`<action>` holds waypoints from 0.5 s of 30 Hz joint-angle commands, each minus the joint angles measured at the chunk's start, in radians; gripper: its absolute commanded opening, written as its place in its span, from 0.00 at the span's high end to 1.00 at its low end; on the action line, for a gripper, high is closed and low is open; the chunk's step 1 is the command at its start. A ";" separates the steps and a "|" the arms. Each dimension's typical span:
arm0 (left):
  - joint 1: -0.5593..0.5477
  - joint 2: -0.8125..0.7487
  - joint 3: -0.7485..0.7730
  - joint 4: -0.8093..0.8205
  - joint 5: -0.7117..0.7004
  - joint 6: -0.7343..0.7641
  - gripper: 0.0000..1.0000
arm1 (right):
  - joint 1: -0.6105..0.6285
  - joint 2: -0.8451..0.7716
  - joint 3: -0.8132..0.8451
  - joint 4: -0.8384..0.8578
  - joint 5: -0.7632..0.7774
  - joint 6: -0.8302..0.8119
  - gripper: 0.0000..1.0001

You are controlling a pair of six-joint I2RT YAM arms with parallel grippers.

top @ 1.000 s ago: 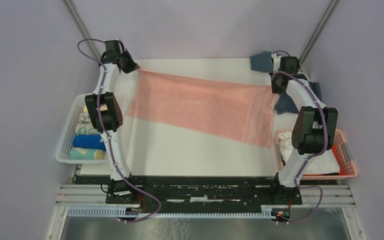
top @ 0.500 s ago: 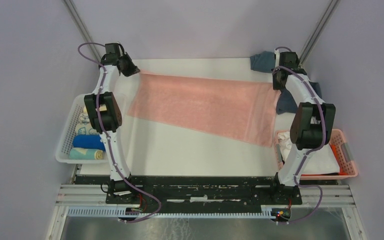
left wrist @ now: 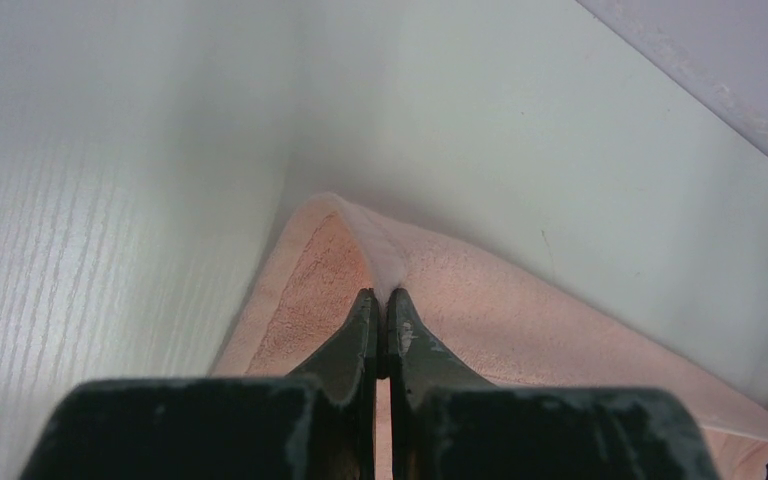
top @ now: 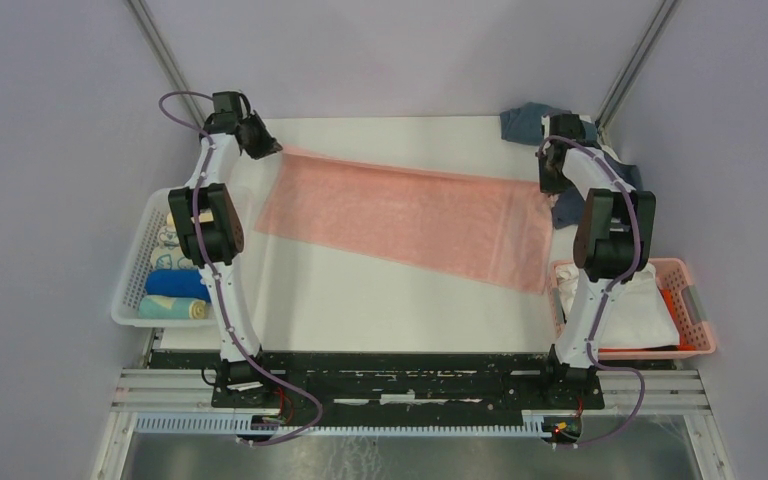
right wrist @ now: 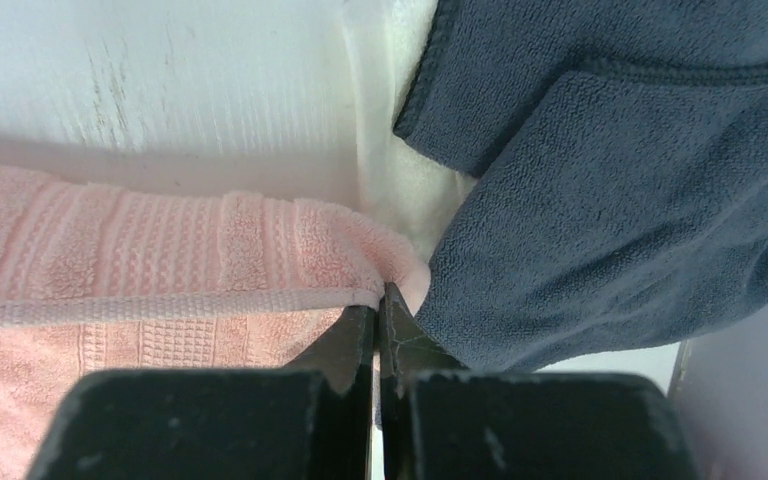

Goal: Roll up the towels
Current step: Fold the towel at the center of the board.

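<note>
A long pink towel (top: 410, 215) lies stretched across the far half of the white table (top: 380, 300). My left gripper (top: 268, 148) is shut on its far left corner; in the left wrist view the pink towel (left wrist: 520, 320) peaks up between the tips of that gripper (left wrist: 381, 296). My right gripper (top: 548, 180) is shut on the far right corner, and the right wrist view shows the hemmed towel (right wrist: 160, 260) pinched at this gripper (right wrist: 380, 292). Dark navy towels (top: 530, 120) lie heaped at the far right, with one navy towel (right wrist: 620, 190) touching the pink corner.
A white lattice basket (top: 132, 290) at the left edge holds several rolled towels, among them a bright blue one (top: 175, 284) and a teal one (top: 172, 309). A pink lattice basket (top: 698, 320) at the right holds a white towel (top: 640, 325). Grey walls close in on both sides.
Both grippers have lowered the pink towel's far corners toward the table. The right one moved down, pulling the far edge straighter and tauter. Both stayed shut.
</note>
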 commanded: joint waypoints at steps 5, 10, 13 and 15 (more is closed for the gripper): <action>0.020 -0.080 0.074 -0.005 -0.057 0.015 0.97 | -0.014 -0.138 0.019 0.029 0.051 -0.003 0.99; 0.022 -0.111 0.062 0.004 -0.070 0.016 0.97 | -0.013 -0.198 -0.024 0.065 0.063 -0.028 0.99; 0.023 -0.116 0.049 -0.008 -0.060 0.015 0.97 | -0.014 -0.205 -0.030 0.040 0.058 -0.026 0.99; 0.023 -0.135 0.018 -0.005 -0.061 0.014 0.97 | -0.013 -0.220 -0.064 0.045 0.059 -0.025 0.99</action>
